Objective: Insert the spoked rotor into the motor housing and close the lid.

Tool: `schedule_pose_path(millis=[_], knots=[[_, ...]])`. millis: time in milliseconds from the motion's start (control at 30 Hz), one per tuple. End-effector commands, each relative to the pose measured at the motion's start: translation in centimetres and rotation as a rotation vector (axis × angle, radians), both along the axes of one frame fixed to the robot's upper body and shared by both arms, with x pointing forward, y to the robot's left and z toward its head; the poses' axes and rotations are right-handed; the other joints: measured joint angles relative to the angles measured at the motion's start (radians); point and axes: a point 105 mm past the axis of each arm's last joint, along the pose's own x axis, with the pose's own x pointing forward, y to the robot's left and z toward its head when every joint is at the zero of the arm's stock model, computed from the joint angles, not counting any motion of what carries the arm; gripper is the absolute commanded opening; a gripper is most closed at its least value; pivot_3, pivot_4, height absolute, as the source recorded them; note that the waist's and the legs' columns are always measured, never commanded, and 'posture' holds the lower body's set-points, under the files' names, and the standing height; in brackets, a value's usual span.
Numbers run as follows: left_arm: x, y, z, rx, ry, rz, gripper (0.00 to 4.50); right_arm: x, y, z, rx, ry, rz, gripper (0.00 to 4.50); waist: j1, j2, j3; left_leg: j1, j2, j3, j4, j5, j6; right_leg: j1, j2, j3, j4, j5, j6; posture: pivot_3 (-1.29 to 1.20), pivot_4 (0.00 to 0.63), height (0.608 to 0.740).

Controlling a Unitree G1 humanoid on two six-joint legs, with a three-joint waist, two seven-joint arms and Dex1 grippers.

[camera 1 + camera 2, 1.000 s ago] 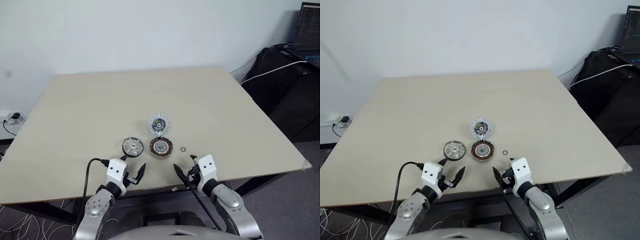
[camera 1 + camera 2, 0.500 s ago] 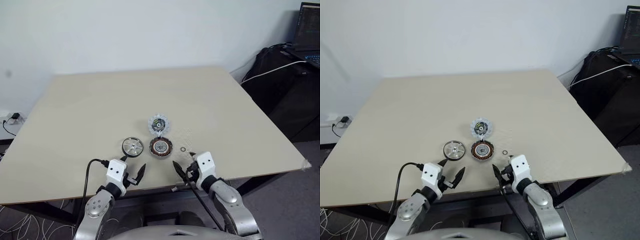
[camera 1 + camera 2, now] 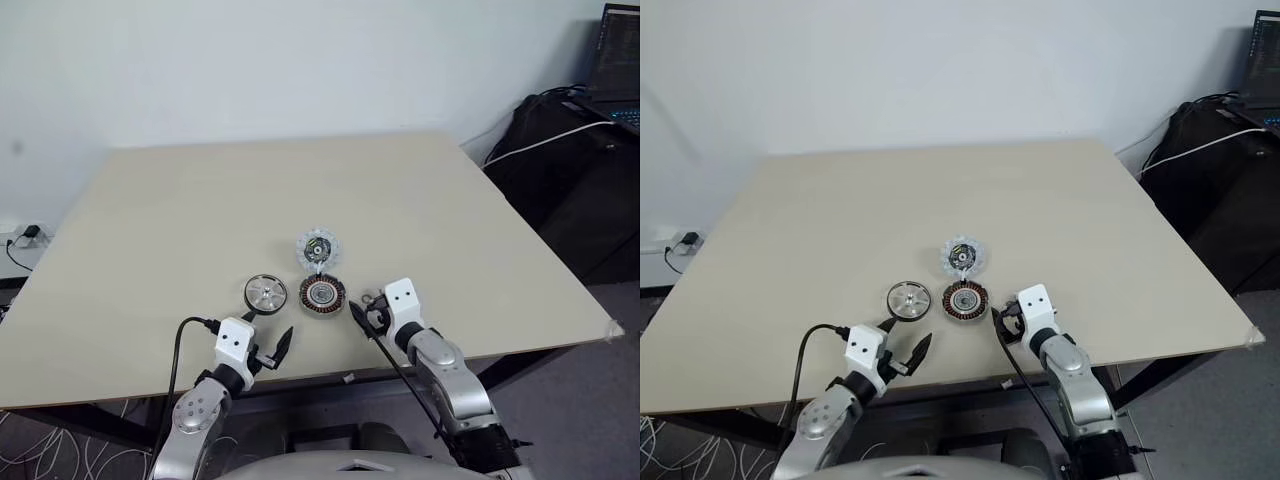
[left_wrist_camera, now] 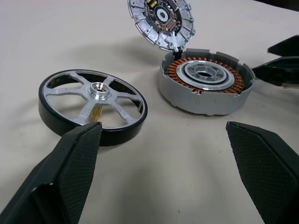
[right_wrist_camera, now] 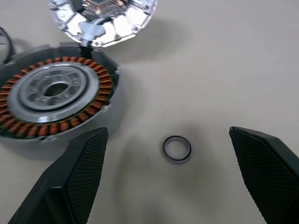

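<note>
The spoked rotor (image 3: 265,292) lies flat near the table's front edge, a silver spoked face in a black rim. To its right sits the motor housing (image 3: 322,294), with copper windings around a silver hub. The lid (image 3: 317,248) stands hinged open at the housing's far side, its inner face showing. My left gripper (image 3: 268,328) hovers open just in front of the rotor and touches nothing. My right gripper (image 3: 366,303) is open to the right of the housing. In the right wrist view a small metal washer (image 5: 177,149) lies on the table between its fingers (image 5: 79,182).
The beige table (image 3: 200,200) has its front edge under both arms. A black bag (image 3: 570,170) with a white cable and a laptop (image 3: 620,60) stand off the table at the far right.
My right gripper has moved forward from the table's front edge to beside the housing, over the washer. The left gripper and the parts have stayed put.
</note>
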Motion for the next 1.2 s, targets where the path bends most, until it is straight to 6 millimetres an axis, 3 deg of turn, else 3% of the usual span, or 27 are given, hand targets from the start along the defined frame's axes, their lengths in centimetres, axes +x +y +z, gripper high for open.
schedule_pose_path(millis=[33, 500, 600, 933, 1067, 1200], knots=[[0.3, -0.1, 0.9, -0.007, -0.046, 0.0, 4.49, 1.2, -0.6, 0.7, 0.003, -0.03, -0.017, 4.47, 0.0, 0.0, 0.0, 0.0, 0.0, 0.0, 0.0, 0.0, 0.0, 0.0, 0.0, 0.0, 0.0, 0.0, 0.0, 0.0, 0.0, 0.74], [0.4, -0.1, 0.9, -0.006, -0.048, 0.0, 4.49, 2.2, 0.9, -0.7, 0.005, 0.007, 0.007, 4.47, -0.012, 0.003, -0.001, 0.0, 0.0, 0.0, 0.0, 0.0, 0.0, 0.0, 0.0, 0.0, 0.0, 0.001, 0.0, 0.0, 0.0, 0.74], [0.4, -0.1, 0.9, -0.005, -0.049, 0.002, 4.5, 2.1, 1.3, -0.9, 0.007, 0.013, 0.018, 3.85, -0.013, 0.003, -0.002, 0.001, 0.0, 0.0, 0.0, 0.0, 0.0, 0.0, 0.0, 0.0, 0.0, 0.001, 0.0, 0.0, 0.0, 0.74], [0.5, -0.2, 1.3, -0.009, -0.055, 0.006, 4.5, 1.7, 1.5, -0.4, 0.026, -0.003, 0.017, 0.69, -0.012, 0.003, -0.002, 0.001, 0.0, 0.0, 0.0, 0.0, 0.0, 0.0, 0.0, 0.0, 0.0, 0.001, 0.0, 0.0, 0.0, 0.74], [0.5, -0.2, 1.3, -0.012, -0.054, 0.004, 4.5, 1.2, 1.1, 0.1, 0.033, -0.016, 0.005, 0.69, -0.011, 0.003, -0.002, 0.0, 0.0, 0.0, 0.0, 0.0, 0.0, 0.0, 0.0, 0.0, 0.0, 0.001, 0.001, 0.0, 0.0, 0.74], [0.5, -0.2, 1.4, -0.014, -0.054, 0.004, 4.5, 1.1, 1.2, 2.1, 0.03, -0.097, 0.012, 0.69, -0.012, 0.004, -0.001, 0.0, 0.0, 0.0, -0.001, 0.0, 0.0, -0.001, 0.0, 0.0, 0.0, 0.001, 0.001, 0.0, 0.0, 0.74]])
